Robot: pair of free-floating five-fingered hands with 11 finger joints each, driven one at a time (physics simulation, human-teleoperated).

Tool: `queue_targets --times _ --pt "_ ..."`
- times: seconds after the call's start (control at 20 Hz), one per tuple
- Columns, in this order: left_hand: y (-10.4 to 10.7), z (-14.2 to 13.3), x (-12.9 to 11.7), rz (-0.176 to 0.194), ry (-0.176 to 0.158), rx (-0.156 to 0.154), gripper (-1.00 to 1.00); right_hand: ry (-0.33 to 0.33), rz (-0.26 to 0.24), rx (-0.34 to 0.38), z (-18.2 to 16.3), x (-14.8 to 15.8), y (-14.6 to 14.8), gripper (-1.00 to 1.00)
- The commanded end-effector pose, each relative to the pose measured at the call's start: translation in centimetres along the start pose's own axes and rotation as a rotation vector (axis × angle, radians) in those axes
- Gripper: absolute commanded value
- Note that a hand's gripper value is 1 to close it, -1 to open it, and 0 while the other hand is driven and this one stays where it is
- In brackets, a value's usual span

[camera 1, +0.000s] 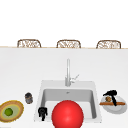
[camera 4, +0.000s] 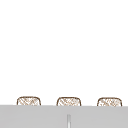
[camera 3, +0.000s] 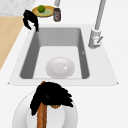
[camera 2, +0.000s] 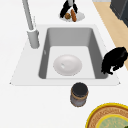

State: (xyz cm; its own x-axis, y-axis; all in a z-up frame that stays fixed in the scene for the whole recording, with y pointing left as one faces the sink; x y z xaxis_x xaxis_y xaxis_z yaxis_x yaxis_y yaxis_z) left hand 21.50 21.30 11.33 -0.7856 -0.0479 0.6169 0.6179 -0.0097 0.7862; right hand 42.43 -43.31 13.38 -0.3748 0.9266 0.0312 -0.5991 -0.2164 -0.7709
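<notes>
The right hand (camera 1: 111,94) hangs over a white plate (camera 1: 117,108) on the counter, right of the sink (camera 1: 93,86). Its fingers are spread and bent down over a long brown stick of food (camera 3: 41,115) and a small round brown bit (camera 1: 108,98). I cannot tell if they grip or only touch.

The left hand (camera 1: 42,111) floats at the sink's near left corner, fingers curled, holding nothing.

A white bowl (camera 2: 67,65) lies in the sink. A dark jar (camera 1: 28,97) stands left of the sink, near a yellow plate (camera 1: 15,112) with a green fruit (camera 1: 8,111). A tap (camera 1: 68,72) stands at the far side.
</notes>
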Motion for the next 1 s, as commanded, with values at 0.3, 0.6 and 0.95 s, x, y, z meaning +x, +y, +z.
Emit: queue_targets --times 0.3,0.6,0.95 --pt "0.0 0.0 0.0 0.0 0.0 0.0 0.0 0.067 0.019 0.192 -3.6 0.4 0.3 1.0" --pt "0.0 0.0 0.0 0.0 0.0 0.0 0.0 0.065 0.023 0.126 -5.1 0.1 -1.4 1.0" --pt "0.0 0.0 0.0 0.0 0.0 0.0 0.0 0.034 -0.002 0.076 -6.3 -0.4 -2.5 1.0"
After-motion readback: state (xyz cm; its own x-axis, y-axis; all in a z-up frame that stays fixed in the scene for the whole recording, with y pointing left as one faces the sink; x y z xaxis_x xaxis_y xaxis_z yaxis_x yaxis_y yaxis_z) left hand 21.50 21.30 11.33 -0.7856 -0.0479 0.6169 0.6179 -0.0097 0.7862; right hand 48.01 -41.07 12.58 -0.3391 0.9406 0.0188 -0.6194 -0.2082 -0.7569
